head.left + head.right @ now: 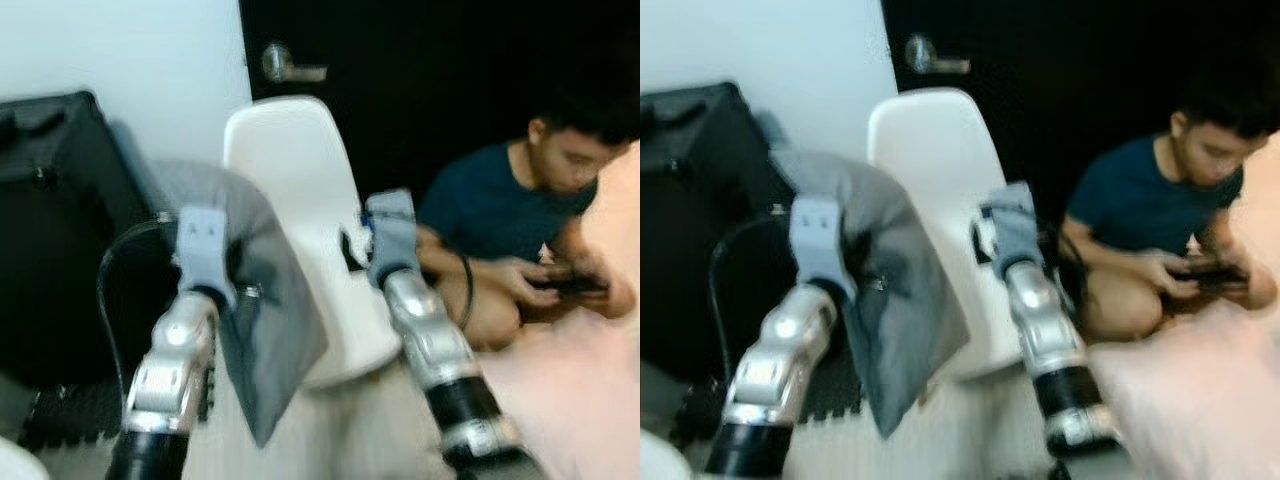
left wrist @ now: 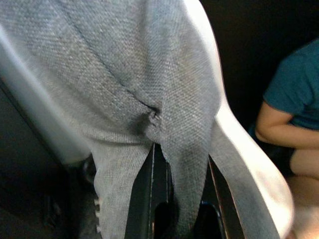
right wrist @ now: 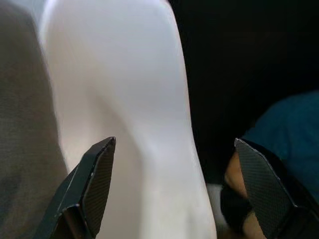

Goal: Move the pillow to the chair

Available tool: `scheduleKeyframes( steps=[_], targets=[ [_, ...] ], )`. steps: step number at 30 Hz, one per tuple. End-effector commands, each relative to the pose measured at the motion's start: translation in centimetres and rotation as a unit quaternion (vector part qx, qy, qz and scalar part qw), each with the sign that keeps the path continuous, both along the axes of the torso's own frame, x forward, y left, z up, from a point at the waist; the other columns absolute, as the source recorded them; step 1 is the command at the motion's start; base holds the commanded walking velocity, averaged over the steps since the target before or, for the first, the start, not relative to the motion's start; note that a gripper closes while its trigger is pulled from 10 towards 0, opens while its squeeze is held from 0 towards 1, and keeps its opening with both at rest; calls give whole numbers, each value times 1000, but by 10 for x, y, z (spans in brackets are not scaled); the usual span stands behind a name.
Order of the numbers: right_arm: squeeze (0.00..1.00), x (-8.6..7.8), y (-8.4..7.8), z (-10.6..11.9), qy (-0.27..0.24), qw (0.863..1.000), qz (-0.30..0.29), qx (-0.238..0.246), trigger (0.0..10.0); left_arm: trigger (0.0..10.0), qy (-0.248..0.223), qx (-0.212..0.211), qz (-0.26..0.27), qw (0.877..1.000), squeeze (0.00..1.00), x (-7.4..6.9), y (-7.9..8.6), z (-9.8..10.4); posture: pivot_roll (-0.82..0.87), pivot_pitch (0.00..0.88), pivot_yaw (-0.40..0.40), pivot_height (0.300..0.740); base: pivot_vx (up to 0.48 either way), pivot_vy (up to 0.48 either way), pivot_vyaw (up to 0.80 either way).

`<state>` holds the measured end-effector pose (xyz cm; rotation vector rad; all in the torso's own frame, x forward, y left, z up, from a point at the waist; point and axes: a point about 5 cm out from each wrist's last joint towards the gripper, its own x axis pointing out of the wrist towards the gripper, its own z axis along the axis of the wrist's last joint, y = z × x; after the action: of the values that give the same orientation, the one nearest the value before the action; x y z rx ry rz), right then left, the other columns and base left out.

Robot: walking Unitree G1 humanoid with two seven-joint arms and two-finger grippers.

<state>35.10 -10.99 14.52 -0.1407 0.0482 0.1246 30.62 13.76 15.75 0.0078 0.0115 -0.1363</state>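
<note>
A grey fabric pillow (image 1: 268,300) hangs in the air just left of the white moulded chair (image 1: 300,170), its lower corner pointing at the floor. My left gripper (image 2: 177,164) is shut on a fold of the pillow (image 2: 124,74), the cloth bunched between the fingers. My right gripper (image 3: 177,186) is open, its two fingers (image 3: 94,179) spread wide in front of the chair (image 3: 124,99) back and seat, with nothing between them. In the head views the right arm (image 1: 395,240) reaches over the chair seat.
A person in a dark blue shirt (image 1: 500,200) sits on the floor right of the chair, holding a phone. A black case (image 1: 50,200) stands at the left against the white wall. Behind the chair is a dark door with a lever handle (image 1: 285,65). A pale blurred shape (image 1: 590,380) fills the near right.
</note>
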Motion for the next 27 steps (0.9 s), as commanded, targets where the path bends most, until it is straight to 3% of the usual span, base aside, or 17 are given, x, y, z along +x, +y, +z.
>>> scheduleKeyframes(
  steps=[1,9,27],
  targets=[
    [0,-2,9,-1,0,1000,14,4,10000,10000,-32,1,7,999,31,0,5,11,72,70,29,723,345,0,0],
    [0,-1,9,-1,-1,1000,14,4,10000,10000,-31,2,8,999,20,0,5,11,71,69,29,723,321,0,0],
    [0,-1,11,1,-5,999,31,11,10000,10000,-37,11,24,999,0,0,6,10,66,72,21,723,0,0,0]
  ],
)
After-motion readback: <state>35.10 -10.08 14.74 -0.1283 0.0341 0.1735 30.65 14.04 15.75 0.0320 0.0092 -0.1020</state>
